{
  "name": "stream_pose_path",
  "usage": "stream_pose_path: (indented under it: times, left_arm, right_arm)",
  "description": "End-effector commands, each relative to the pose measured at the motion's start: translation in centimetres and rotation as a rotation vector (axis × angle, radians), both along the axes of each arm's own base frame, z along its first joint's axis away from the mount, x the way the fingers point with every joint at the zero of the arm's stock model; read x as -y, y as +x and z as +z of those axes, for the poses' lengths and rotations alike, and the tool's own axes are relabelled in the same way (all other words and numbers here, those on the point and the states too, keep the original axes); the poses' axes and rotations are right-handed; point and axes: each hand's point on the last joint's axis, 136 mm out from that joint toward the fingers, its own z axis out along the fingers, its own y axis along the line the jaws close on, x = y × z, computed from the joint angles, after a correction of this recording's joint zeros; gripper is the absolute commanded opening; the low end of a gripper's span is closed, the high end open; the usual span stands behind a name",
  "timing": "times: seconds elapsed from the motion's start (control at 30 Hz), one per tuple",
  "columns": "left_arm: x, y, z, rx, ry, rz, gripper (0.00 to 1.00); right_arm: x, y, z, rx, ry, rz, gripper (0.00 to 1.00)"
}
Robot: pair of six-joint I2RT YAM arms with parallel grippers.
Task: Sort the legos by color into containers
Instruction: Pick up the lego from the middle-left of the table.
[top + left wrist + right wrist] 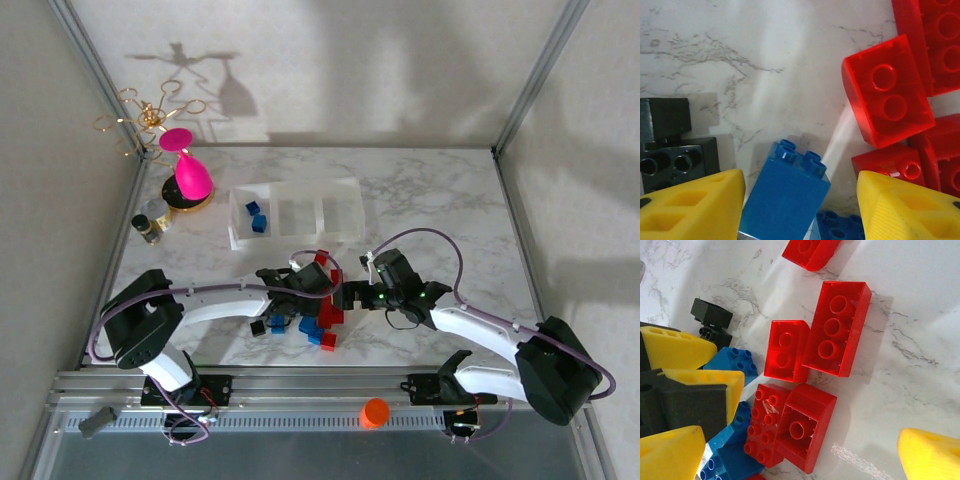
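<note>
While hovering low over the near desk [740,50], straddles a blue lego [785,200] with the left pincer [800,200] spread open; holds the right pincer [800,455] open too, above red legos [837,327].

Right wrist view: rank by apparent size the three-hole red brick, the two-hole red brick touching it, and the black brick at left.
1. Three-hole red brick: largest.
2. Two-hole red brick: clearly smaller.
3. Black brick: smallest as seen, though its lower edge may be partly hidden.
</note>
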Motion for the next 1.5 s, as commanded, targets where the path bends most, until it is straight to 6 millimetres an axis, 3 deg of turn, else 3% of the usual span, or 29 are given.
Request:
stream_pose_path:
  times: [0.0, 0.53, 0.73, 0.93, 1.1, 1.2, 1.37, 1.47]
  left_arm:
    - [-0.4, -0.7, -0.8, -0.026, 0.041, -0.001, 0.61]
    - [-1.9, -0.2, -1.7, 0.0, 0.124, 0.032, 0.41]
    - [-2.0, 0.2, -0.8, 0.026, 0.115, 0.042, 0.34]
    - [-2.4, 1.3, 1.7, 0.077, 0.084, 0.07, 0.32]
    - [-4.0, 3.6, 5.9, 0.169, 0.049, 0.145, 0.32]
    - [-6.2, 5.7, 8.2, 0.225, 0.027, 0.228, 0.31]
    - [-10.6, 10.3, 11.3, 0.323, 0.038, 0.384, 0.32]
    - [-12.0, 13.4, 12.2, 0.356, 0.005, 0.444, 0.32]
  right_arm:
    - [-0.5, 0.3, 0.5, 0.02, 0.004, 0.01, 0.99]
    - [-0.8, 0.7, 0.6, 0.033, 0.002, 0.01, 0.99]
    - [-1.1, 1.0, 1.2, 0.042, 0.014, 0.01, 0.99]
    - [-1.4, 1.9, 2.8, 0.092, 0.048, -0.005, 0.99]
    - [-2.1, 3.4, 4.9, 0.136, 0.08, -0.025, 0.99]
    - [-2.8, 4.4, 6.5, 0.178, 0.12, -0.031, 0.99]
    - [-3.8, 5.7, 7.8, 0.205, 0.149, -0.037, 0.99]
    - [-4.2, 6.1, 7.7, 0.206, 0.154, -0.037, 0.99]
